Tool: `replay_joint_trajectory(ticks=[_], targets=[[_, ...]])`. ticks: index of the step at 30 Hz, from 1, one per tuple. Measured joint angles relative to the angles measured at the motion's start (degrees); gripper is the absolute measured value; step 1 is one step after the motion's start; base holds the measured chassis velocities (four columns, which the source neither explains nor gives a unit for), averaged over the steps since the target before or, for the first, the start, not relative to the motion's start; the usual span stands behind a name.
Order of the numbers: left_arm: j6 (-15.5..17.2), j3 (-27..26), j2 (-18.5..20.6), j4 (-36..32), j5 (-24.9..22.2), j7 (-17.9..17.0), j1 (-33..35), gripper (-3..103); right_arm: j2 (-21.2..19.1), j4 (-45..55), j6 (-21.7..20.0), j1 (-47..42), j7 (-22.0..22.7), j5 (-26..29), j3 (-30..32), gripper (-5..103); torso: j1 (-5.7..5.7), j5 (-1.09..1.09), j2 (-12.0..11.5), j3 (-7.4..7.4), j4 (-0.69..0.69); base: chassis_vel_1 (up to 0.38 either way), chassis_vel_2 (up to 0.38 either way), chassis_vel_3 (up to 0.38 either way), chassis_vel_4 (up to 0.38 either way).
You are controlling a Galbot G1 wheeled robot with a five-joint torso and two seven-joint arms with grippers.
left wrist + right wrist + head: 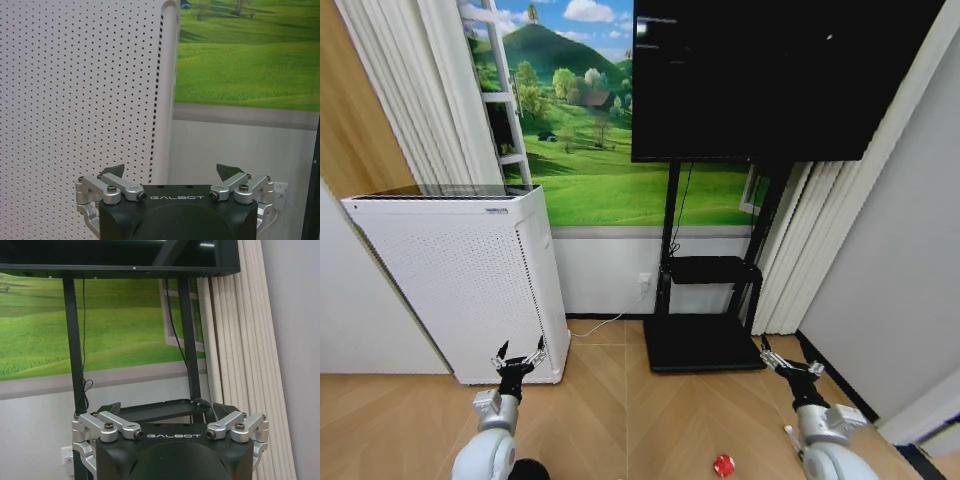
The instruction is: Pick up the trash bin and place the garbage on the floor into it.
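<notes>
One piece of garbage, a small red scrap [723, 465], lies on the wood floor near the bottom edge, between my two arms. A dark round shape [528, 469] sits at the bottom edge beside my left arm; I cannot tell whether it is the trash bin. My left gripper [520, 356] hangs open in front of the white perforated appliance [460, 280], holding nothing. In the left wrist view my left gripper [172, 172] faces that appliance's panel [75, 100]. My right gripper [787, 362] is open and empty beside the TV stand base [703, 343]; in the right wrist view it [167, 410] faces the stand.
A large black TV [770, 75] on a black stand stands against the landscape mural wall [590, 150]. A cable [605, 325] runs along the floor from a wall socket. Curtains [790, 250] hang to the right. Open wood floor [620, 420] lies between the arms.
</notes>
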Motion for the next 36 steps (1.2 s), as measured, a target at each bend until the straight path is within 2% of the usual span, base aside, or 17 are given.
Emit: replay_joint_trajectory(ticks=[12,36], targets=[[2.2,0.5,-0.2,-0.1,-0.5,-2.1,0.5,100,0.0,-1.4,1.1,0.3,-1.6,-1.0,-0.6,100,-0.03,0.00,0.0,-0.01,0.00,0.069,-0.076,-0.066,0.065],[2.2,0.0,0.2,-0.3,0.2,-3.0,1.0,100,0.0,-2.1,1.5,-0.5,-2.5,-2.2,-1.2,100,-0.01,0.00,0.0,0.00,-0.01,0.000,0.000,0.000,0.000]])
